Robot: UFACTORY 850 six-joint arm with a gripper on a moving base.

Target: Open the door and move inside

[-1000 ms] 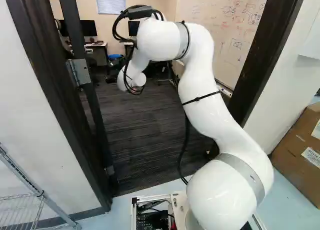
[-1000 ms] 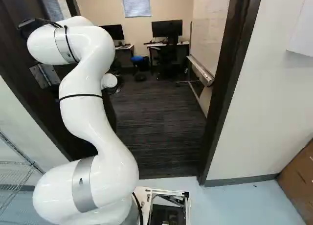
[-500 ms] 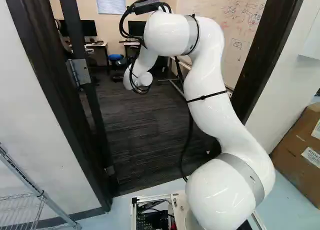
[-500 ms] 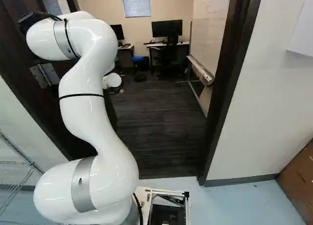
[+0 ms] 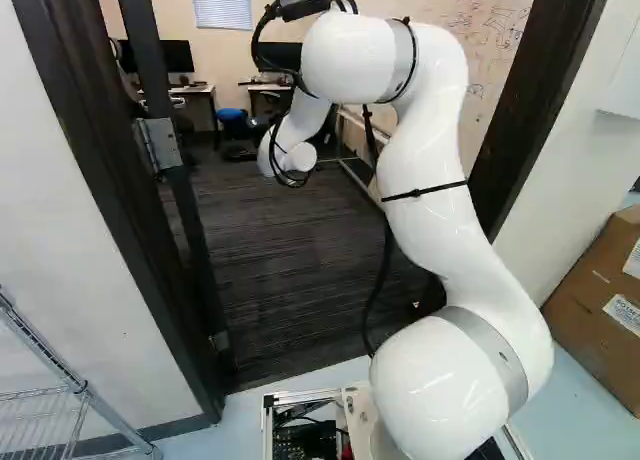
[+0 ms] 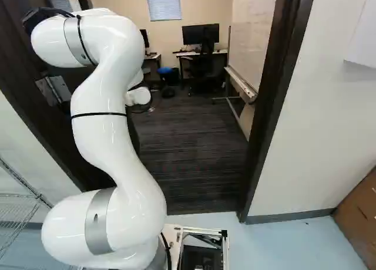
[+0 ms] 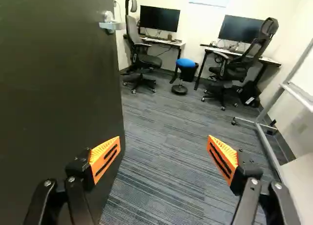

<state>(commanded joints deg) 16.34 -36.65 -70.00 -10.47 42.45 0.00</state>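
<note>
Item: end effector (image 7: 163, 142), fingers spread wide, orange pads (image 7: 105, 159) well apart; hidden behind the arm's wrist in my base views.
Item: dark door (image 7: 58, 88), open, beside one finger; partly cut off in the wrist view. Whether they touch, I cannot tell.
Item: silver door handle (image 7: 111, 25), farther ahead, near the door's edge.
Item: arm (image 5: 430, 210), reaching through the doorway.
Item: blue-topped stool (image 7: 186, 63), ahead, overlapping a dark bin (image 7: 190, 74).
Item: whiteboard (image 5: 490, 40), partly hidden by the arm.
</note>
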